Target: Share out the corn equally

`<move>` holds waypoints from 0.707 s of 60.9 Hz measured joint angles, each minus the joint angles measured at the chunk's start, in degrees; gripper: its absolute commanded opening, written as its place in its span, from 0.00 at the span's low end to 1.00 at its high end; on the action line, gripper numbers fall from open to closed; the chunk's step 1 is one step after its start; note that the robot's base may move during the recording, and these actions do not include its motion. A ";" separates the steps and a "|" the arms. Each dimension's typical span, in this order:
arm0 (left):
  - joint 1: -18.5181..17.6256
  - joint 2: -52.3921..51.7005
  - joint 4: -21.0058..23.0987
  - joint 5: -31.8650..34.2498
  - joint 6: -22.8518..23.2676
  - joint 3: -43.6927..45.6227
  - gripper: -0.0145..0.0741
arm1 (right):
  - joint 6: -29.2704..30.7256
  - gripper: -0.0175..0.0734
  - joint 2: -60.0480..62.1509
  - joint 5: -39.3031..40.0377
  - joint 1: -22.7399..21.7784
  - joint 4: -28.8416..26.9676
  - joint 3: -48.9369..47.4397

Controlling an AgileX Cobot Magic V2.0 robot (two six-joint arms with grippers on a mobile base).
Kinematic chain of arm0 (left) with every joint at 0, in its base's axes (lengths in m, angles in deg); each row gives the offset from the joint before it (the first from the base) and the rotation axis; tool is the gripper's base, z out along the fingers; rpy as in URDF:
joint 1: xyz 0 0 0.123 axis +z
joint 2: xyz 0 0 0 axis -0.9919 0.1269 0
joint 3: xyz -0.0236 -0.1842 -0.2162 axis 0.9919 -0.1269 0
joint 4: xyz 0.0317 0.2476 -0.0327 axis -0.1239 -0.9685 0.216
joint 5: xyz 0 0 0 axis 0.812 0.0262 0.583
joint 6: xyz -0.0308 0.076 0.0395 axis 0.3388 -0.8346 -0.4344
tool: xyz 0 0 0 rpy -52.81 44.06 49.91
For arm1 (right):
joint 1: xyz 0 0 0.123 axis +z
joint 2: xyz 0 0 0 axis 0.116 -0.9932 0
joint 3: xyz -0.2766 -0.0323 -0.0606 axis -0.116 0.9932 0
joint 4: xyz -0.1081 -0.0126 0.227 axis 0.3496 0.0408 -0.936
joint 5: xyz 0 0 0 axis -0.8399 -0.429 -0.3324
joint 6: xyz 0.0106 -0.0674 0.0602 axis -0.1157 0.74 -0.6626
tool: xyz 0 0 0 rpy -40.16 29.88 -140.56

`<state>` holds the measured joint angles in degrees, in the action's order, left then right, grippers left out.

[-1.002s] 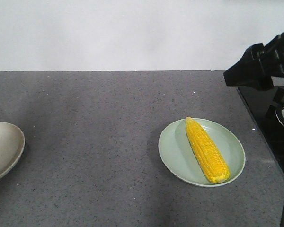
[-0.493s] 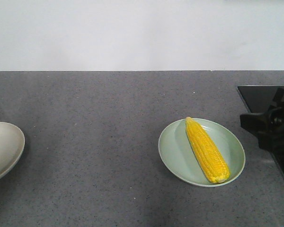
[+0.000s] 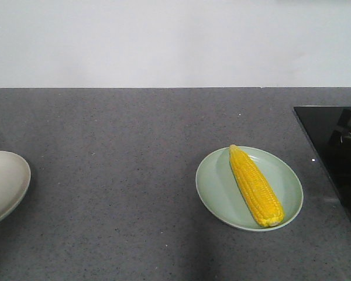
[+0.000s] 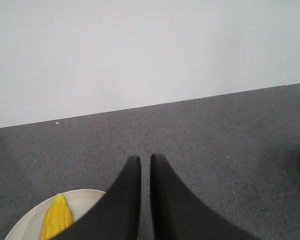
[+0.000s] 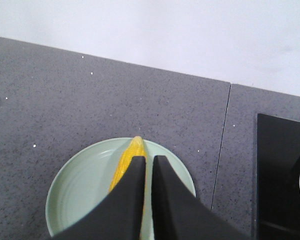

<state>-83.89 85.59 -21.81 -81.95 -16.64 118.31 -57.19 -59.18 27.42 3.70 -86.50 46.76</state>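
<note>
corn [image 3: 255, 185] lay diagonally on the green plate [image 3: 216, 202] near the countertop's right edge, another on the beige plate [image 4: 25, 227] at its left edge, evidently shared evenly; both grippers [image 5: 146, 167] [image 4: 145, 165] were nearly closed, empty.

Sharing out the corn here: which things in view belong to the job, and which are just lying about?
Job:
corn on green plate
green plate
corn on beige plate
beige plate

Lying about:
black cooktop
</note>
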 measured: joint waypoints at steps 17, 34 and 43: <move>0.00 0.00 -0.02 0.00 0.00 0.00 0.15 | 0.00 0.18 0.00 0.20 0.00 0.00 0.19; 0.00 0.00 -0.02 0.00 0.00 0.00 0.15 | 0.00 0.18 0.00 0.20 0.00 0.00 0.19; 0.00 0.00 -0.02 0.00 0.00 0.00 0.15 | 0.00 0.18 0.00 0.20 0.00 0.00 0.19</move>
<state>-83.89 85.59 -21.83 -81.95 -16.64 118.31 -57.19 -59.18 27.62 3.70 -86.50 46.94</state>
